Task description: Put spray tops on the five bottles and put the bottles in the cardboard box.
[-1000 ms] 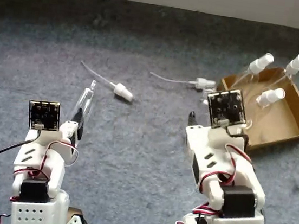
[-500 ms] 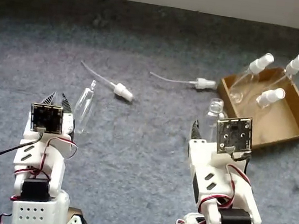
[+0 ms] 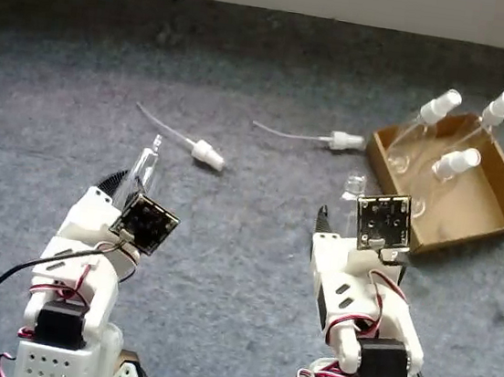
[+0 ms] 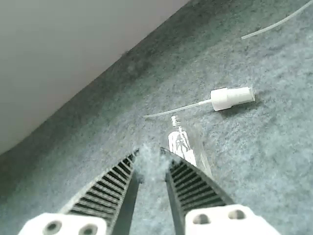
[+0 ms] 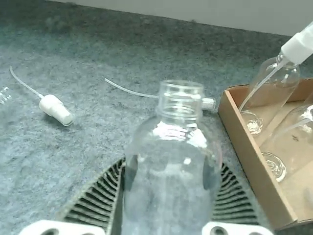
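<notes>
Capped bottles (image 3: 421,126) (image 3: 481,125) (image 3: 456,162), three of them, lean inside the cardboard box (image 3: 481,230), each clear with a white spray top pointing toward its far side. A fourth bottle (image 5: 171,161), open at the neck, stands upright and clenched between the fingers of the right gripper (image 5: 172,169), just beside the box over the grey carpet (image 3: 243,261). The fifth bottle (image 3: 144,171), also without a top, lies on the carpet right beside one finger of the left gripper (image 4: 149,153). That gripper's fingers are parted by a narrow gap with nothing between them. Two loose spray tops lie on the carpet, each trailing a thin tube. One spray top (image 3: 207,154) is near the fifth bottle's neck, and the other spray top (image 3: 345,142) is just beside the box's outer wall.
</notes>
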Available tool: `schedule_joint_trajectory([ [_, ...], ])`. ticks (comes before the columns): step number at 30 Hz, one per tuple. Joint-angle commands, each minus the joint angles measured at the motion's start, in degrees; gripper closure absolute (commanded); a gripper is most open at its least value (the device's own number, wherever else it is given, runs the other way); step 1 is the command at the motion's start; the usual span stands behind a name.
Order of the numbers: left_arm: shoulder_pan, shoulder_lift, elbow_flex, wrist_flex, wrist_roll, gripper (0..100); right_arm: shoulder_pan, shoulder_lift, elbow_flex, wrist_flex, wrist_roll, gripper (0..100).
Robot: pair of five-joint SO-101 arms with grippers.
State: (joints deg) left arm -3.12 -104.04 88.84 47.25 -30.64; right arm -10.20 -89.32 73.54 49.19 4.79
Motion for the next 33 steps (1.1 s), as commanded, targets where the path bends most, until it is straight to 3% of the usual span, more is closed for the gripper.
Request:
schedule_joint_trajectory([
  [1,1.1,0.48,-6.11,4.22,-8.79,89,0.57,-0.48,-0.75,-1.54,-1.93,85.8],
  [3,0.92,0.48,-6.81,4.75,-9.93,85,0.57,-0.48,-0.66,-1.54,-1.93,85.8],
  [12,0.92,0.48,-7.25,3.34,-21.8,84,0.57,-0.48,-0.57,-1.45,-2.02,85.8],
  [16,0.92,3.21,-11.3,3.69,-22.51,84,0.57,-0.48,-0.57,-1.45,-2.02,85.8],
  [24,2.95,25.36,-25.27,3.69,-23.21,84,0.57,-0.48,2.42,-4.18,-2.02,85.8],
  [33,5.58,50.68,-40.48,3.78,-33.58,84,0.48,-0.48,5.23,-6.81,-2.02,85.8],
])
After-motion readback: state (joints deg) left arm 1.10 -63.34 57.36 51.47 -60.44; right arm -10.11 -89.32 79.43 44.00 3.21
